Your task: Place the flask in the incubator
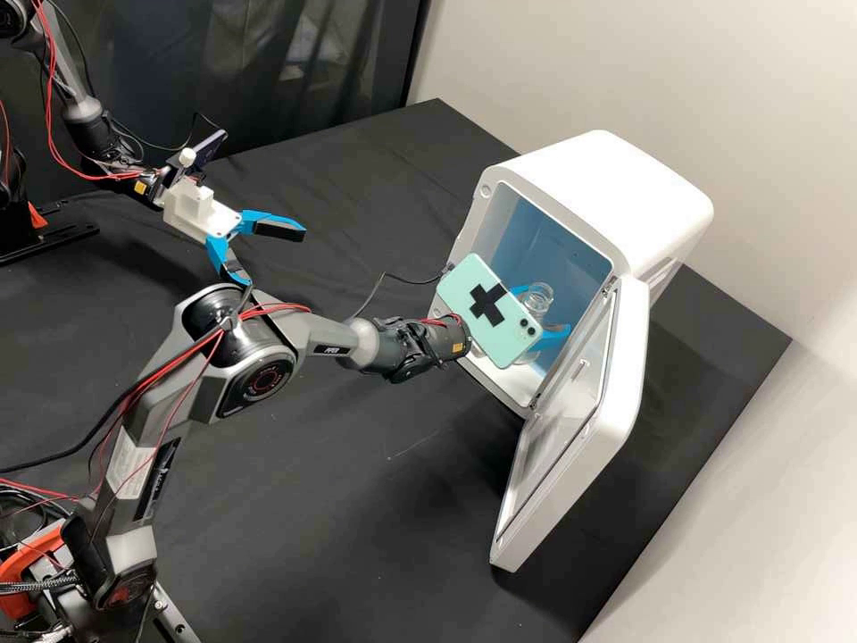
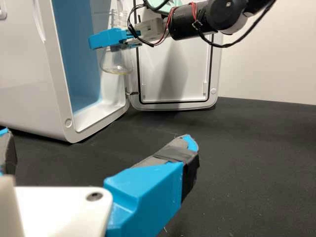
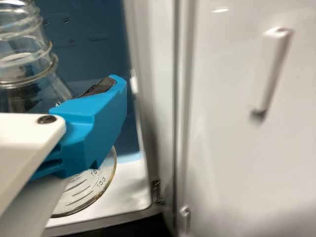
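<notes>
Blue fingers (image 3: 94,118) of the right gripper (image 2: 114,40) pinch a clear glass conical flask (image 2: 116,61) just below its neck, one finger on each side. The left gripper (image 1: 270,257) hangs above the bench at the far left with its two blue fingers (image 2: 168,168) spread wide and nothing between them (one tip is wrapped in grey tape).

A matt black bench (image 1: 402,500) carries everything. A dark curtain (image 1: 223,54) hangs behind its far left part, and a plain white wall (image 1: 714,71) runs along the right. On the right side of the bench sits a white box incubator with a pale blue interior (image 1: 625,196). Its white door (image 1: 571,420) is swung fully open toward the near side, with the inner face turned to the arms.

The right arm reaches from the near left across to the incubator. It carries a mint-green phone marked with a black cross (image 1: 491,308) on its wrist, and red cables run along its links.

The flask is at the mouth of the chamber, close to the hinge side of the opening. It stands upright, long axis vertical, with the open threaded neck pointing up and the broad round base pointing down. The left wrist view shows the base held clear of the chamber floor. Printed graduation marks show on the lower wall of the glass.
</notes>
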Robot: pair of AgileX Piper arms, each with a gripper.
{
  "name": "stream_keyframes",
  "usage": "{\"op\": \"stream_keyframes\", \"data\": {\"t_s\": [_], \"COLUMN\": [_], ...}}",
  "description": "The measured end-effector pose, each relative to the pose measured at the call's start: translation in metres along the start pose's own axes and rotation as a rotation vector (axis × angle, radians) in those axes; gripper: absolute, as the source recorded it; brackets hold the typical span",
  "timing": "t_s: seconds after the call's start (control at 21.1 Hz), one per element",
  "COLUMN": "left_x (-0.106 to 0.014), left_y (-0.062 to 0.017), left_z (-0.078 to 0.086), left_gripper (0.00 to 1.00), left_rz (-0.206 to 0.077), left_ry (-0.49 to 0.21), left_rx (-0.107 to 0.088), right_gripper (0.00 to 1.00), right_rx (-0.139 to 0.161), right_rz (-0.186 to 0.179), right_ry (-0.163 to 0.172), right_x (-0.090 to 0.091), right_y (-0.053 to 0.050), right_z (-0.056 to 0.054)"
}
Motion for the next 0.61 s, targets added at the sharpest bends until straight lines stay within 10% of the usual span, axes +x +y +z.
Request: {"op": "stream_keyframes", "data": {"t_s": [0.61], "left_x": [0.0], "left_y": [-0.0007], "left_z": [0.0], "left_gripper": [1.0], "left_rz": [-0.003], "left_ry": [0.001], "left_rx": [-0.002], "right_gripper": [0.0], "right_rx": [-0.065], "right_rz": [-0.088], "right_ry": [0.062], "right_x": [-0.021], "right_y": [-0.035], "right_z": [-0.004]}}
